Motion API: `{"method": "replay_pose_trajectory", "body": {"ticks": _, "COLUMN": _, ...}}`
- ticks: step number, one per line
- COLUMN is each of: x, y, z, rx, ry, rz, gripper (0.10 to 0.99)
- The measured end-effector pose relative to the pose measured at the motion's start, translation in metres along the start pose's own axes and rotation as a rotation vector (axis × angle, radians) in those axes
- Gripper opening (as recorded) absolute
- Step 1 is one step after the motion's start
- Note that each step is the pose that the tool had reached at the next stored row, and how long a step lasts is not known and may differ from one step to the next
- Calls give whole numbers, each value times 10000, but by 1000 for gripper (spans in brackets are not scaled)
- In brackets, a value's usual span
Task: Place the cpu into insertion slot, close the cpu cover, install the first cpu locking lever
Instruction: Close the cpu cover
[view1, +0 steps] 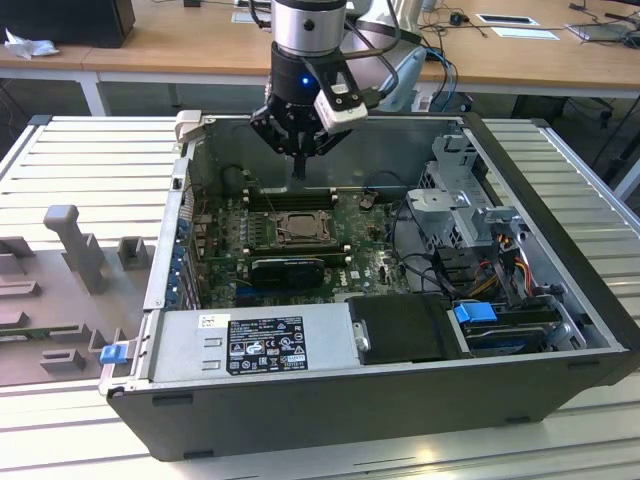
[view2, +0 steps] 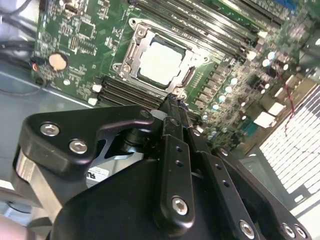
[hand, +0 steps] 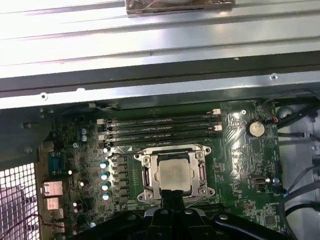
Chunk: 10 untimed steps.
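So the gripper (view1: 299, 165) is hanging over the open PC case (view1: 560, 190) right now, fingers pinched together into one narrow point and not carrying anything. In both wrist views those closed fingertips (view2: 172, 102) are sitting just off one edge of the socket, near the corner of its frame, and I honestly can't tell whether they're touching anything down there.

The cpu (hand: 173, 175) is lying in the insertion slot (hand: 146, 176), silver top facing up and looking flat and square in there, so I'd call that first step done. The cpu cover (view2: 145, 32) looks like it's lying down around the chip, with the metal top showing through its window, so I'm guessing the cover is closed too, though the angle isn't making it easy to be sure it's fully seated.

The locking lever part is what's looking unfinished. I can't really pick out the lever in these shots, so I'm not calling it either way.

Further out, the memory slots (hand: 160, 129) are running alongside the socket, and the coin cell (hand: 255, 128) is sitting off toward the board's corner.
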<state>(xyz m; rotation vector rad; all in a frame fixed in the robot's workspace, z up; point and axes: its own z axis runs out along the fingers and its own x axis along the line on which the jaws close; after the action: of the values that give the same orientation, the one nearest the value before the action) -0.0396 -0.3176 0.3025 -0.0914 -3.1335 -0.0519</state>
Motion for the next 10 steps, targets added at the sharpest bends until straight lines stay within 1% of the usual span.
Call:
{"method": "replay_pose_trajectory", "body": {"ticks": 2, "x": 0, "y": 0, "z": 3, "rx": 4, "ry": 20, "rz": -610, "gripper": 106}}
{"method": "replay_pose_trajectory", "body": {"ticks": 4, "x": 1, "y": 0, "z": 3, "rx": 7, "ry": 30, "rz": -921, "gripper": 106}}
{"method": "replay_pose_trajectory", "body": {"ticks": 7, "x": 40, "y": -2, "z": 5, "rx": 5, "ry": 33, "rz": -1046, "gripper": 106}}
{"method": "replay_pose_trajectory", "body": {"ticks": 8, "x": 71, "y": -4, "z": 5, "rx": 6, "ry": 34, "rz": -1058, "gripper": 106}}
{"method": "replay_pose_trajectory", "body": {"ticks": 10, "x": 84, "y": -5, "z": 4, "rx": 7, "ry": 35, "rz": -1060, "gripper": 106}}
